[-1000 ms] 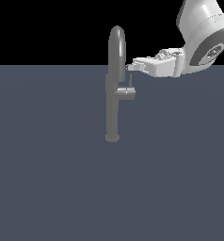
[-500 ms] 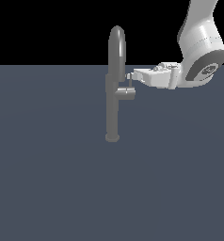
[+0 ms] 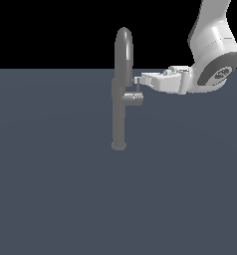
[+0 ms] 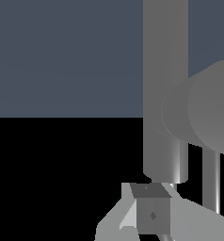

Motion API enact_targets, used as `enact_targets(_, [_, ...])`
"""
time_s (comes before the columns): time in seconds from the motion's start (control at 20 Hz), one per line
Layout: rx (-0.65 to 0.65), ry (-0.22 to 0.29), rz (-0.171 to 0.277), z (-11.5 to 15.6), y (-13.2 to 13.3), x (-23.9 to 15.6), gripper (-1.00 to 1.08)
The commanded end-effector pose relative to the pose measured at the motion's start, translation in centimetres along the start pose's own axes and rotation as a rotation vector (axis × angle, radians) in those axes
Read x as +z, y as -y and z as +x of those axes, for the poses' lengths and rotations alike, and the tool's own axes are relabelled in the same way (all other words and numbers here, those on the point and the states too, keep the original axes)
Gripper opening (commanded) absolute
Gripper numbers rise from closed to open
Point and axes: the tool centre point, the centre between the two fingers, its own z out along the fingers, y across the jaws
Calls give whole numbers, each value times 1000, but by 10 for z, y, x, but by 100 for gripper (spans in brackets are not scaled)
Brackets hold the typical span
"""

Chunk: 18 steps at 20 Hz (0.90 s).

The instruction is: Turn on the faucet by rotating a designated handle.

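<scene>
The faucet (image 3: 119, 112) is standing upright on the dark grey floor (image 3: 51, 189), its arched spout rising above the horizon line. A short stub is sticking out toward the exterior view's right, and the thin handle (image 3: 138, 88) is rising from the stub's end. The white arm (image 3: 212, 50) is reaching in from the exterior view's right, with the gripper (image 3: 138, 80) lying level and its tip sitting at the top of the handle, touching or just beside it. In the wrist view the gripper (image 4: 149, 212) is showing close against the faucet (image 4: 164, 89). How far the jaws are parted, and whether they are gripping the handle, I cannot tell.
</scene>
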Motion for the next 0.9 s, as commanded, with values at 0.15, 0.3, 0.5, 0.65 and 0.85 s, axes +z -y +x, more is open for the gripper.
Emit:
enact_targets(0.15, [-1,0,0,-6,-13,0,-100])
enact_targets(0.3, [-1,0,0,-10,-21,0,-100])
enact_targets(0.5, [0,-1,3,-7,-24,0,-100])
enact_targets(0.65, [0,-1,2,-8,-32,0,-100])
enact_targets(0.85, [-1,-1,1,-8,-44,0,-100])
